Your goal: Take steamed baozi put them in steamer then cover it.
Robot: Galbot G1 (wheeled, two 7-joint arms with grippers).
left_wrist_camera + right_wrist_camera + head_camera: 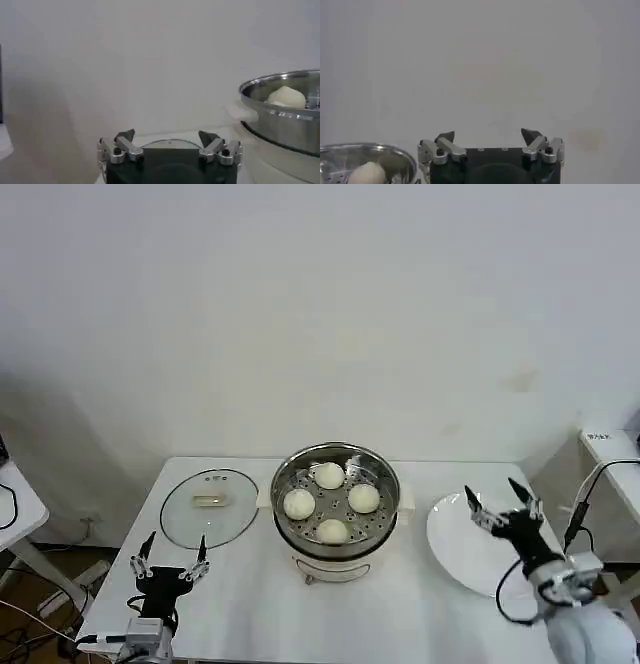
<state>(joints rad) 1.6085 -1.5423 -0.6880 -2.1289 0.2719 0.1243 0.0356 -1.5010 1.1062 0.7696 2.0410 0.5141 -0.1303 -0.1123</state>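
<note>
Buns (331, 503) sitting in steamer (290, 522). Am eyeing lid (209, 506): glass, rigid, slippery, fragile; gripping by centre handle (209, 500). Left tool (170, 563), right tool (502, 503) gaping, empty.

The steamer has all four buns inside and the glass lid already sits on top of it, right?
Not quite. The steamer does hold all four buns, but the glass lid is not on it: the head view shows it lying flat on the table, on the robot's left of the steamer.
</note>
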